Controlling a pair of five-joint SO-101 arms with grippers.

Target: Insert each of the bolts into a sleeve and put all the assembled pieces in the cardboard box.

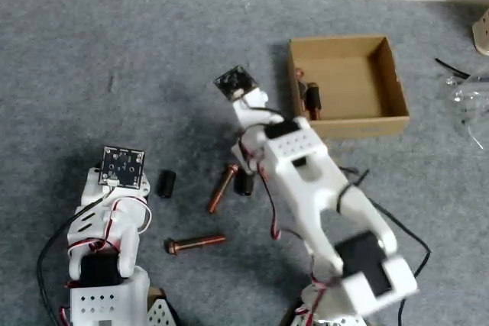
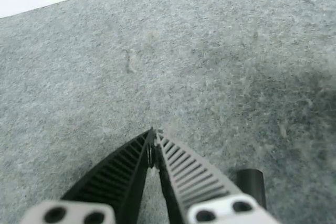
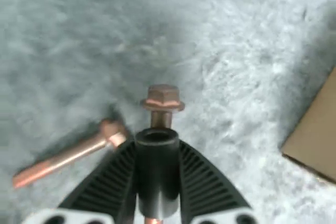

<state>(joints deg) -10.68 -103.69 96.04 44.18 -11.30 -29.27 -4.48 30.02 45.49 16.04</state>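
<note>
Right tool (image 3: 157, 146) around sleeve (image 3: 157, 177)

1. The table cover (image 1: 92, 51) is grey, felt-like cloth, matt and fuzzy, with a rough nap.
2. The bolt (image 1: 196, 243) lying loose on it is copper-coloured metal with a dull sheen.
3. The sleeve (image 3: 157, 177) clamped in the right gripper (image 3: 156, 148) is black and smooth, plastic by the look of it, with a faint gloss.
4. The cardboard box (image 1: 359, 126) is plain brown paperboard, matt.
5. The arm shells (image 1: 306, 166) are smooth white plastic. The fingers (image 2: 121, 177) of the left gripper (image 2: 153, 135) are matt black plastic, ribbed.
</note>
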